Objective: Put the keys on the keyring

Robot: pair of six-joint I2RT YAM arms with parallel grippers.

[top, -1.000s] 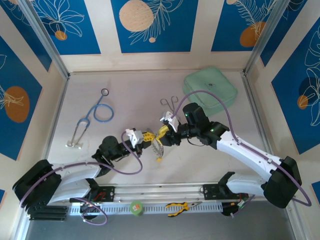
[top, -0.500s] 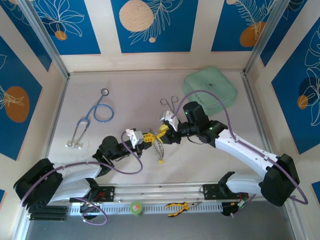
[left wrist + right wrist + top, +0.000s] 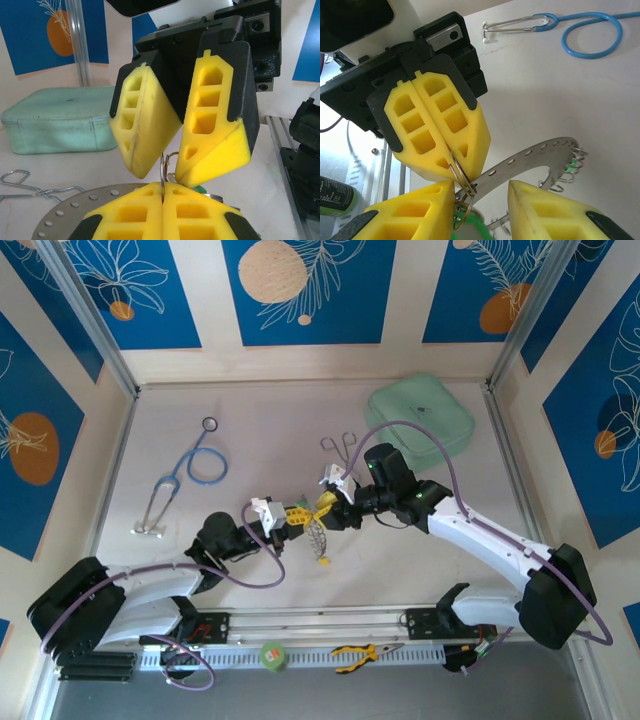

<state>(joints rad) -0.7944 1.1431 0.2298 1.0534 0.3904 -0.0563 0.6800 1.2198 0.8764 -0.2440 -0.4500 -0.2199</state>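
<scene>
left gripper (image 3: 452,165) is clamped on the split ring (image 3: 461,177) at the keyring (image 3: 530,155) rim, right gripper (image 3: 482,192) stands apart astride the same split ring just beside that rim; it should close squarely on the ring before threading.

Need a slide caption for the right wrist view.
Left claw shut on the keyring; right claw open around a small wire ring.

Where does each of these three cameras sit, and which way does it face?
Top external: above, behind the bases, looking down at the table; left arm and right arm show.
Left wrist: faces the green pouch; shut left fingers below.
Right wrist: faces the stethoscope; open right fingers below.
Shared: both wrist views show the keyring.
</scene>
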